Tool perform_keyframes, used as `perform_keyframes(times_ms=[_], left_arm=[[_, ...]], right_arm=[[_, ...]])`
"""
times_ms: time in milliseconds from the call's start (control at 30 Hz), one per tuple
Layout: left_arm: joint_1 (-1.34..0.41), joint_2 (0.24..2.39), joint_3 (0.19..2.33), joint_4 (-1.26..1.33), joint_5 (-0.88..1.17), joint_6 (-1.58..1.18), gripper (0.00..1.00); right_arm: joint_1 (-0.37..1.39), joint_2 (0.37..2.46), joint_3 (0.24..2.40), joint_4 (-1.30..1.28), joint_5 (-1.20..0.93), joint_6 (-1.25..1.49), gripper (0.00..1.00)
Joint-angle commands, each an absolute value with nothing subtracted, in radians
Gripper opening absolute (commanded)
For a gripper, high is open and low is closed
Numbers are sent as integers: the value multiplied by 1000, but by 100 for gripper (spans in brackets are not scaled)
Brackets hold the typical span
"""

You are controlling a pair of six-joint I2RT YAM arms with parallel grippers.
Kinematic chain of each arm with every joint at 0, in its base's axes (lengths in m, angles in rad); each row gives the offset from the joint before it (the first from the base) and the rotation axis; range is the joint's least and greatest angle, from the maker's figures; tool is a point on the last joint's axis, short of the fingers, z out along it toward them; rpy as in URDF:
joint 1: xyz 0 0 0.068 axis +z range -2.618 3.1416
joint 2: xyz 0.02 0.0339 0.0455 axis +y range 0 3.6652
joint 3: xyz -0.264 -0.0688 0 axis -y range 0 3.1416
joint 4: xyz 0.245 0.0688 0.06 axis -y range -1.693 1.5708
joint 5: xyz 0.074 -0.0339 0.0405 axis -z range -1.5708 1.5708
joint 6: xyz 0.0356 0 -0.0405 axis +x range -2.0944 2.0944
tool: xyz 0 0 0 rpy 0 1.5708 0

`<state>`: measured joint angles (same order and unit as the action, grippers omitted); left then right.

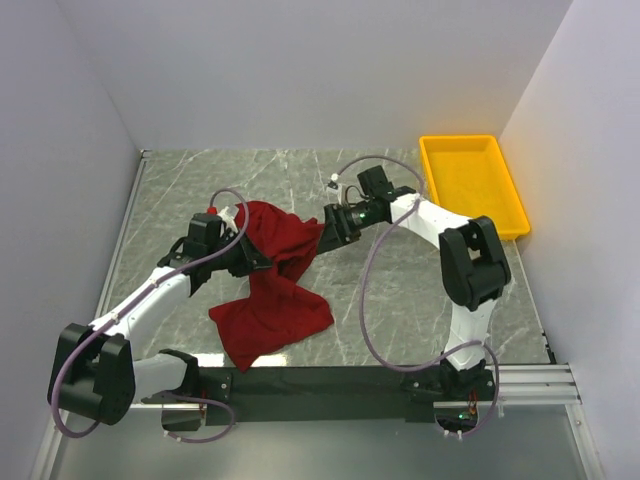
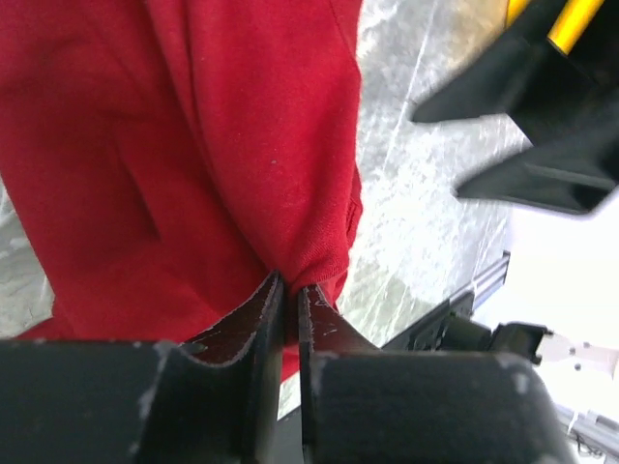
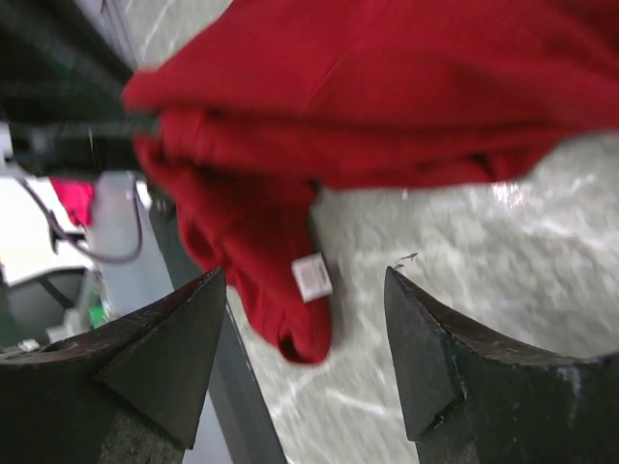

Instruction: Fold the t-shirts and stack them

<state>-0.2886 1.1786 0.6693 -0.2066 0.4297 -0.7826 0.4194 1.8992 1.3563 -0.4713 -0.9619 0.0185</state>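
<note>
Top external view: the left gripper (image 1: 252,258) pinches a fold of the dark red t-shirt (image 1: 275,290), which drapes bunched between the arms onto the marble table (image 1: 400,290). Print on its white tag (image 3: 311,276) is too blurred to read. The right gripper (image 3: 303,272) stands spread at the cloth's right edge. A yellow tray (image 1: 468,180) sits far right.

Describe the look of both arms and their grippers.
Both the left arm and right arm have white links with bulky black joints. A pale purple-grey cable loops along each. The left gripper and right gripper are black, with wedge-shaped fingers tapering to points.
</note>
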Motion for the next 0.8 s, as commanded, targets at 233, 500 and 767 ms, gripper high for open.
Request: perform_keyframes(times_ms=[233,500,767], left_arm=[[-201,1135,713,-323,552,-601,32],[-176,1158,681,-272,560,-633,1],[-158,1175,813,-187,688,-690,0]], right_arm=[[543,1959,1427,-353,-960,210,73],[581,1893,1306,-454,-1003,9,73],[624,1816,1267,-511,-1006,-143,74]])
